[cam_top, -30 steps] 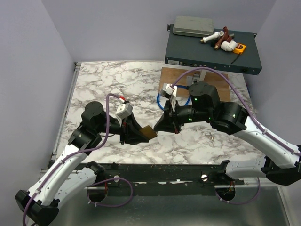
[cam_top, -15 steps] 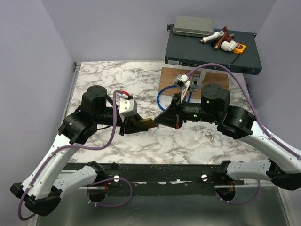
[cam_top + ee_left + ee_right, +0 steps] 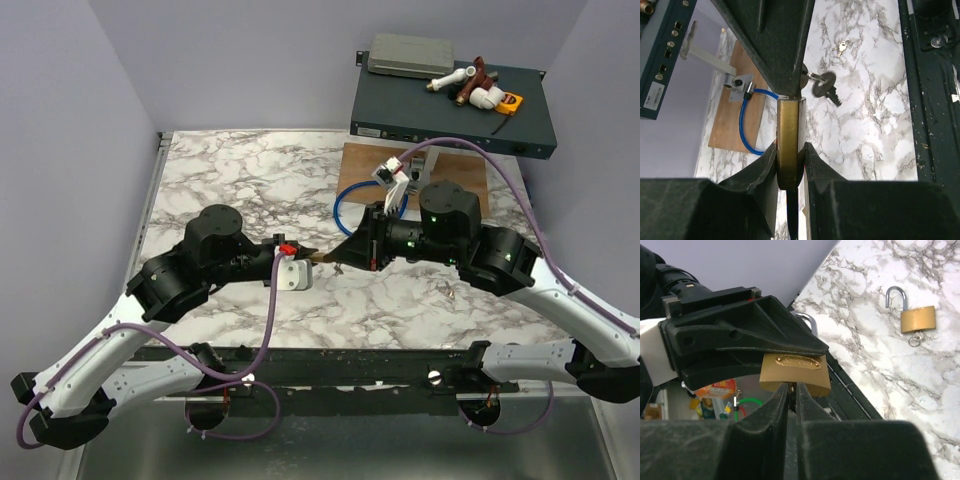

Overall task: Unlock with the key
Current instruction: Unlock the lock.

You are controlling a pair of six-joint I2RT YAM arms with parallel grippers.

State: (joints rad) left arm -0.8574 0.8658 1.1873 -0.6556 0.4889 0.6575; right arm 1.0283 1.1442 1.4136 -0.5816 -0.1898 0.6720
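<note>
A brass padlock [image 3: 788, 125] [image 3: 796, 371] hangs in the air over the marble table, and my left gripper [image 3: 790, 150] [image 3: 306, 262] is shut on its flat sides. Its silver shackle [image 3: 809, 321] shows behind the left fingers [image 3: 740, 340]. My right gripper [image 3: 791, 388] [image 3: 336, 256] meets the padlock's underside, just opening to let go of the key, of which only a sliver [image 3: 791, 386] shows between the tips. A spare key [image 3: 823, 86] dangles on a ring beside the right fingers [image 3: 775, 40].
A second brass padlock [image 3: 916, 318] lies on the marble with its shackle open. Small loose keys [image 3: 452, 293] lie near the right arm. A blue cable loop [image 3: 343, 206], a wooden board [image 3: 455, 165] and a dark equipment box [image 3: 450, 110] are at the back right.
The left wrist has rolled over, turning the padlock, and its white camera block now hangs below. Both grippers rose and stay joined at the padlock; the right arm barely moved lately.
</note>
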